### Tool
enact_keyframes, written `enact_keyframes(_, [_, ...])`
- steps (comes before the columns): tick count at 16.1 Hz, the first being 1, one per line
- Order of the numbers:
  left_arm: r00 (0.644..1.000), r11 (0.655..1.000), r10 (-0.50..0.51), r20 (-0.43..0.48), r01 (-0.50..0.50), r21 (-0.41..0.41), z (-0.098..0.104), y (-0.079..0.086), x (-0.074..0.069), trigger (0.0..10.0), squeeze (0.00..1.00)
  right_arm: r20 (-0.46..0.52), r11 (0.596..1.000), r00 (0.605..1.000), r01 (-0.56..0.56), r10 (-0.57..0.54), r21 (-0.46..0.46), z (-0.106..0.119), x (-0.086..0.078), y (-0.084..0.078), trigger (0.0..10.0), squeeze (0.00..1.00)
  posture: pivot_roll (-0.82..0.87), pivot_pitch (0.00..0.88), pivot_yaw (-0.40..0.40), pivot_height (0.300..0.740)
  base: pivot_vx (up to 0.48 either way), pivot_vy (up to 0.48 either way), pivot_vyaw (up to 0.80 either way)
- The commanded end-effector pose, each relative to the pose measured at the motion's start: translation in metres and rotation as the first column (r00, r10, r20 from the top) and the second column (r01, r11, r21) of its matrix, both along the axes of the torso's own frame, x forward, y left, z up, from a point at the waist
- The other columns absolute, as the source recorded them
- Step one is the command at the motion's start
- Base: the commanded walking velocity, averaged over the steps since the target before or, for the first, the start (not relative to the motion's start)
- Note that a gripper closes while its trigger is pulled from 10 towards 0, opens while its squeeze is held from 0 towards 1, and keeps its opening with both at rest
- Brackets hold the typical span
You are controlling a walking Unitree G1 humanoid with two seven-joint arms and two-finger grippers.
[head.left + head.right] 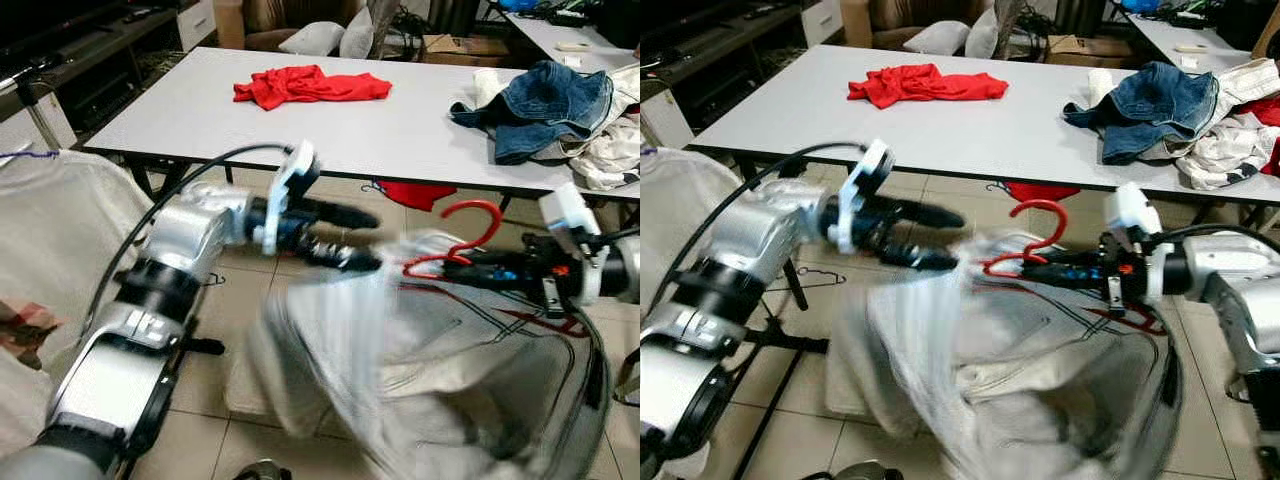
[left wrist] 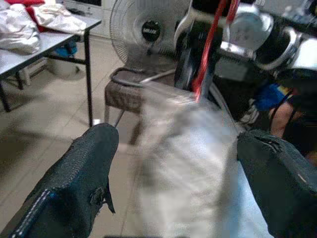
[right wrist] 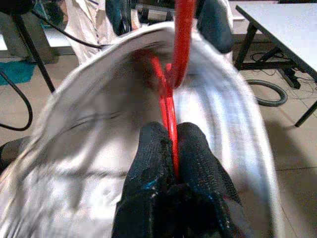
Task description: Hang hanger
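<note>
A red hanger [image 1: 476, 214] carries a pale grey-white garment [image 1: 430, 360], which hangs blurred below it in front of me. My right gripper [image 1: 452, 268] is shut on the hanger's upper part, beside the base of the hook, and the right wrist view shows its two fingers [image 3: 153, 148] pinching the red wire [image 3: 171, 119]. My left gripper [image 1: 376, 242] is open just left of the hook, at the garment's upper edge. In the left wrist view the blurred cloth [image 2: 188, 163] lies between its fingers [image 2: 89, 168], which are spread wide. The hook [image 1: 1042, 213] stands upright and free.
A white table [image 1: 400, 140] stands ahead with a red shirt [image 1: 310, 85], jeans [image 1: 550, 100] and pale clothes [image 1: 615, 150]. More red cloth [image 1: 415, 193] hangs under it. Another light garment [image 1: 50, 230] is close on my left. A fan [image 2: 148, 29] stands beyond a stool [image 2: 129, 91].
</note>
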State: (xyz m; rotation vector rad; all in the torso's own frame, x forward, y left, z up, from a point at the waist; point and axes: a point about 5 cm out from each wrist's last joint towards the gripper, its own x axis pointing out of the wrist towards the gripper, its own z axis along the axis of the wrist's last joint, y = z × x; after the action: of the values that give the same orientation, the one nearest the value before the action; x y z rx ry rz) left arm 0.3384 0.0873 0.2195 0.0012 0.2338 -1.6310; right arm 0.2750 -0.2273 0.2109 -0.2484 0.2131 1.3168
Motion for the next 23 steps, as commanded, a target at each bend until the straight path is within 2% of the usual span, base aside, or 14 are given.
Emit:
enact_keyframes(1, [1.000,0.999,0.008,-0.022,-0.007,0.043,-0.004,0.003,0.001,10.0,0.00,0.066,1.000,0.998,-0.014,0.014,0.010,0.013,0.003,0.003,10.0,0.00,-0.06,0.000,0.038,0.740,0.000,0.000,0.00])
enact_keyframes(2, [1.000,0.996,0.007,-0.028,-0.004,0.091,-0.011,0.003,0.000,10.0,0.00,0.070,1.000,0.997,-0.017,0.016,0.010,0.014,0.003,0.004,10.0,0.00,-0.06,0.000,0.038,0.740,0.000,0.000,0.00])
enact_keyframes(7, [1.000,0.996,0.007,-0.028,-0.004,0.091,-0.011,0.003,0.000,10.0,0.00,0.070,1.000,0.997,-0.017,0.016,0.010,0.014,0.003,0.004,10.0,0.00,-0.06,0.000,0.038,0.740,0.000,0.000,0.00])
enact_keyframes(9, [0.996,0.982,0.080,0.048,-0.087,0.166,-0.025,-0.004,0.005,9.8,0.00,0.090,1.000,0.996,-0.024,0.024,0.008,0.017,0.005,0.007,10.0,0.00,-0.06,0.000,0.040,0.740,0.000,0.000,0.00])
enact_keyframes(10, [0.987,0.970,0.113,0.112,-0.134,0.202,-0.030,-0.006,0.007,7.2,0.00,0.099,1.000,0.995,-0.029,0.028,0.008,0.018,0.005,0.008,10.0,0.00,-0.06,0.000,0.041,0.740,0.000,0.000,0.00])
enact_keyframes(11, [0.986,0.969,0.127,0.112,-0.147,0.197,-0.029,-0.007,0.008,3.3,0.00,0.103,0.999,0.994,-0.032,0.031,0.009,0.019,0.004,0.009,10.0,0.00,-0.06,0.000,0.041,0.740,0.000,0.000,0.00])
enact_keyframes(12, [0.985,0.968,0.132,0.111,-0.152,0.198,-0.029,-0.006,0.008,2.6,0.00,0.105,0.999,0.994,-0.034,0.033,0.009,0.020,0.004,0.009,10.0,0.00,-0.06,0.000,0.041,0.740,0.000,0.000,0.00])
enact_keyframes(13, [0.985,0.966,0.134,0.110,-0.154,0.205,-0.029,-0.006,0.009,0.0,0.00,0.108,0.999,0.993,-0.038,0.036,0.008,0.021,0.005,0.010,10.0,0.00,-0.06,0.000,0.041,0.740,0.000,0.000,0.00])
enact_keyframes(19, [0.985,0.946,0.117,0.124,-0.148,0.288,-0.038,-0.004,0.009,0.0,0.00,0.124,0.997,0.989,-0.078,0.077,-0.001,0.024,0.004,0.019,10.0,0.00,-0.06,0.000,0.038,0.740,0.000,0.000,0.00])
enact_keyframes(23, [0.985,0.946,0.105,0.138,-0.141,0.292,-0.033,-0.004,0.009,0.0,0.00,0.130,0.996,0.987,-0.090,0.092,-0.018,0.024,0.007,0.021,10.0,0.00,-0.06,0.000,0.038,0.740,0.000,0.000,0.00])
